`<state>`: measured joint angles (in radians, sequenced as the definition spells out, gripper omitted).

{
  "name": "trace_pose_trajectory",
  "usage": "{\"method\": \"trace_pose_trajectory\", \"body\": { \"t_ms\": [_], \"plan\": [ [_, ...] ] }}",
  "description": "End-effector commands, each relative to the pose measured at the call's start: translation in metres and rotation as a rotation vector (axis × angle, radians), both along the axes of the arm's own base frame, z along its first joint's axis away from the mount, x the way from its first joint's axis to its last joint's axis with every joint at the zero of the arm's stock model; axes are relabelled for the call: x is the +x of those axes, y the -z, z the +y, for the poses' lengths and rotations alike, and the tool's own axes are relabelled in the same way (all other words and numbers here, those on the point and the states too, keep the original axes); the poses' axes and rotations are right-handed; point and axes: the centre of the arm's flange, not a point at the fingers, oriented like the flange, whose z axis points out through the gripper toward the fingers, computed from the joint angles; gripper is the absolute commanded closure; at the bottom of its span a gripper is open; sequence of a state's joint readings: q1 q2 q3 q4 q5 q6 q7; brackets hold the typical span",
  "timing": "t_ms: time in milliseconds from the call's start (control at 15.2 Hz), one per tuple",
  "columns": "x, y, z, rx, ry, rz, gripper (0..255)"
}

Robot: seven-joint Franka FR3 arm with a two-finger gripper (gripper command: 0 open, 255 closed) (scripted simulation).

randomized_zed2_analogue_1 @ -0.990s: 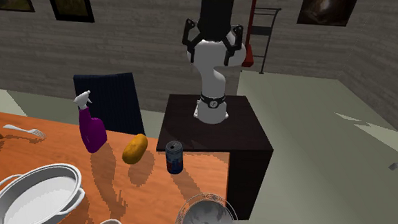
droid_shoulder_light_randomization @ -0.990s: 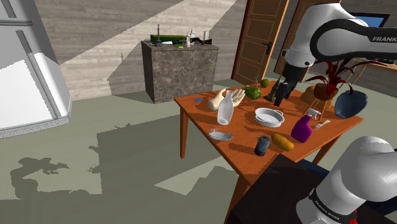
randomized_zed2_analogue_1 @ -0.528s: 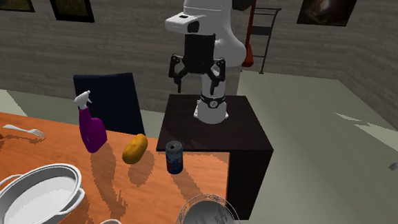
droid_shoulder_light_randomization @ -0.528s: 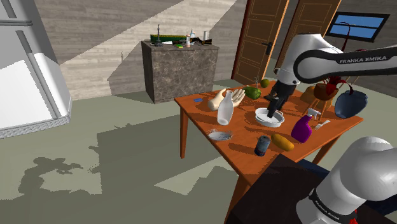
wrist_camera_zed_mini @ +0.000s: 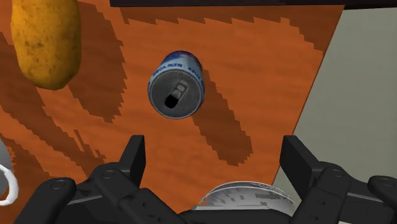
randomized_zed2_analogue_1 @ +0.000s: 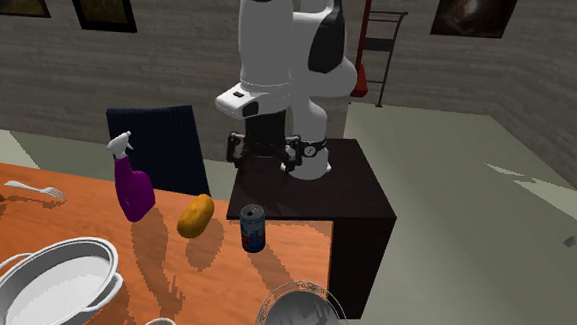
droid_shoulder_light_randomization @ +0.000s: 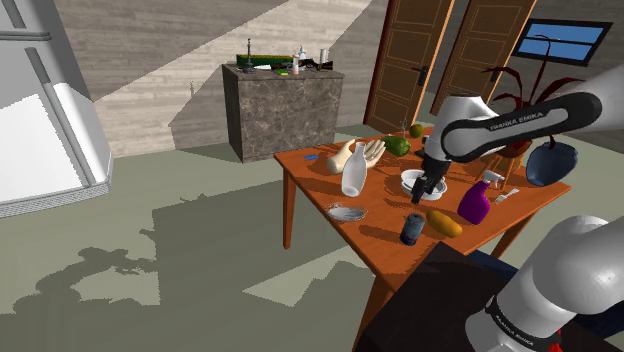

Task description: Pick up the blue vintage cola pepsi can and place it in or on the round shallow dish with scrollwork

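Plainly, the gripper (wrist_camera_zed_mini: 216,159) is released: its two black fingers (wrist_camera_zed_mini: 133,159) stand wide apart with nothing between them but bare tabletop and part of a dish rim. The blue cola can (wrist_camera_zed_mini: 177,84) stands upright on the orange wooden table (wrist_camera_zed_mini: 254,76), seen from above with its grey lid and pull-tab opening facing the camera. It lies beyond the fingertips, not between them and touching neither, and sits nearer the finger on the potato's side. The potato (wrist_camera_zed_mini: 48,38) lies near the can, apart from it. The round shallow dish (wrist_camera_zed_mini: 248,191) shows its patterned rim close under the hand, between the two fingers.

From the second exterior view, the gripper (randomized_zed2_analogue_1: 264,157) hangs above and behind the can (randomized_zed2_analogue_1: 253,228), which stands close to the table edge by the dark stand (randomized_zed2_analogue_1: 355,204). The potato (randomized_zed2_analogue_1: 196,215) and a purple spray bottle (randomized_zed2_analogue_1: 130,185) stand to that view's left of it, and the dish (randomized_zed2_analogue_1: 305,317) lies nearer the camera.

In the shoulder view the can (droid_shoulder_light_randomization: 411,229) is just beside the potato (droid_shoulder_light_randomization: 444,222), well apart from the dish (droid_shoulder_light_randomization: 347,212).
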<state>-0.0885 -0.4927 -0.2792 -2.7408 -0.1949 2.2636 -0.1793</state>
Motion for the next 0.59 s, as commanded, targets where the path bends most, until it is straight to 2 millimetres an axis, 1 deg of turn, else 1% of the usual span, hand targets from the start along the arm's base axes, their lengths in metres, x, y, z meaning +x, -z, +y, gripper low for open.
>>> {"method": "trace_pose_trajectory", "body": {
  "t_ms": [0, 330, 528],
  "plan": [
    [0.003, 0.024, -0.011, 0.006, 0.008, 0.002, 0],
    [0.012, 0.084, -0.036, 0.023, 0.027, 0.01, 0],
    [0.012, 0.1, -0.036, 0.023, 0.027, 0.01, 0]
  ]
}}
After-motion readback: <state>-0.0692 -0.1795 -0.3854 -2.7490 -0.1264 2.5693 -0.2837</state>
